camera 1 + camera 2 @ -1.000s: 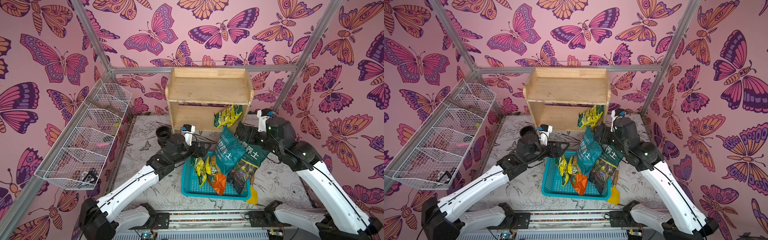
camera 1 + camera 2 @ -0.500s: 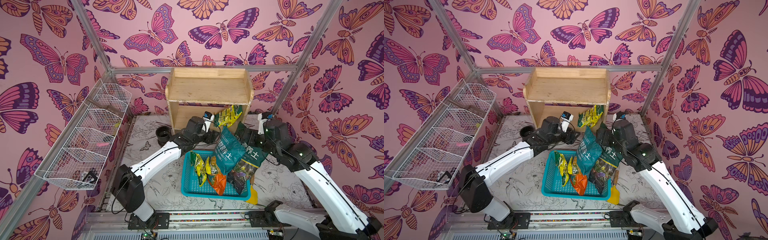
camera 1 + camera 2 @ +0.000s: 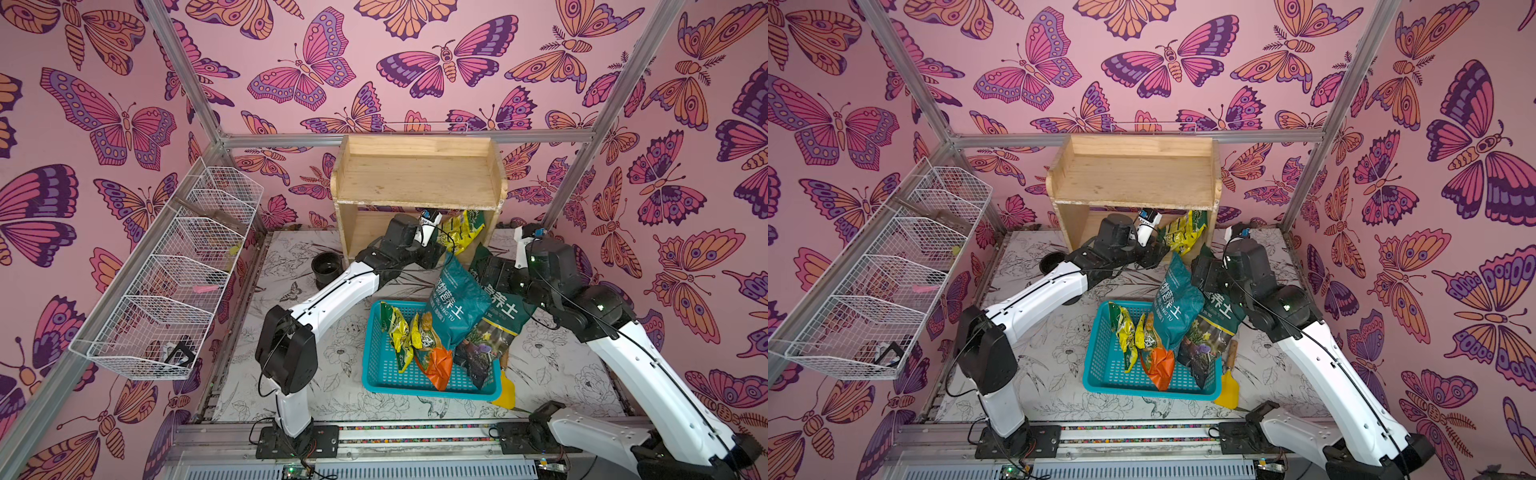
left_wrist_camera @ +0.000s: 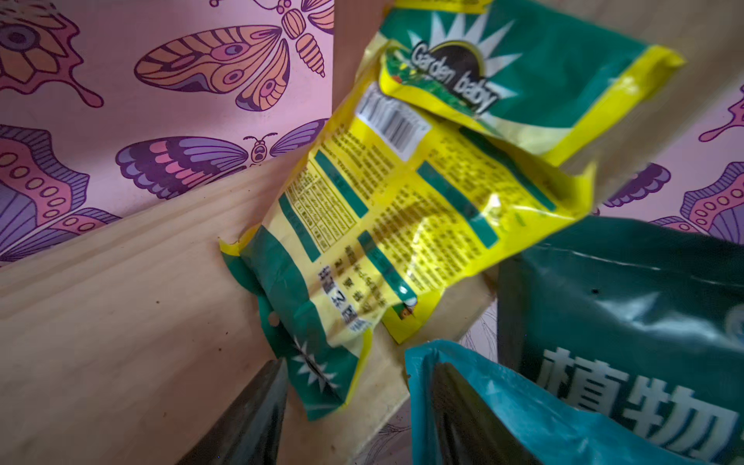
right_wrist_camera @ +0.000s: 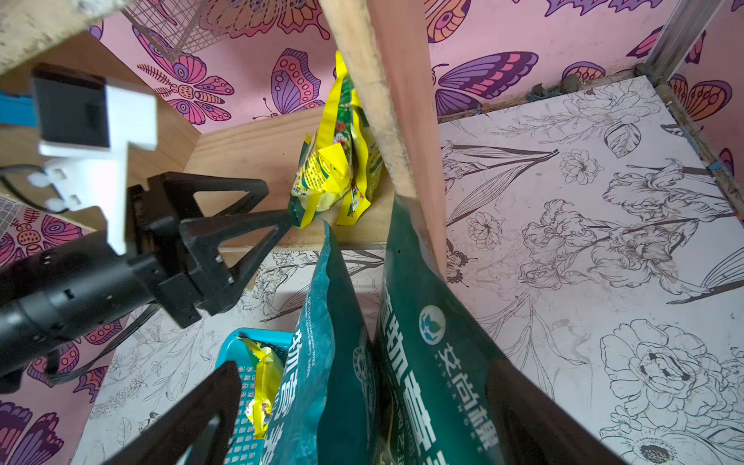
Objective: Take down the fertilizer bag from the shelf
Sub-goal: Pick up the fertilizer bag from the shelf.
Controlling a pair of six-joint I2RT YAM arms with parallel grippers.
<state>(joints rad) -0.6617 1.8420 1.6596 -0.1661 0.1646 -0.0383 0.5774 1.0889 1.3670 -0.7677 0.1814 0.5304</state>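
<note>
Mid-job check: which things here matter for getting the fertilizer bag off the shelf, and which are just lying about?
Job: wooden shelf; fertilizer bags on its lower tier; left pincer.
Lying about: blue basket; soil bags; black pot; wire rack; yellow trowel.

Two teal soil bags (image 3: pixel 455 307), two yellow fertilizer bags (image 4: pixel 386 225) on one shelf (image 3: pixel 419 174), one basket (image 3: pixel 386 370), one pot (image 3: pixel 327 266)

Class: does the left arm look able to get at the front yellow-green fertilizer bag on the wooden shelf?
Probably yes: the open left tool sits at a corner of the front yellow-green fertilizer bag; a teal soil bag crowds it.
</note>
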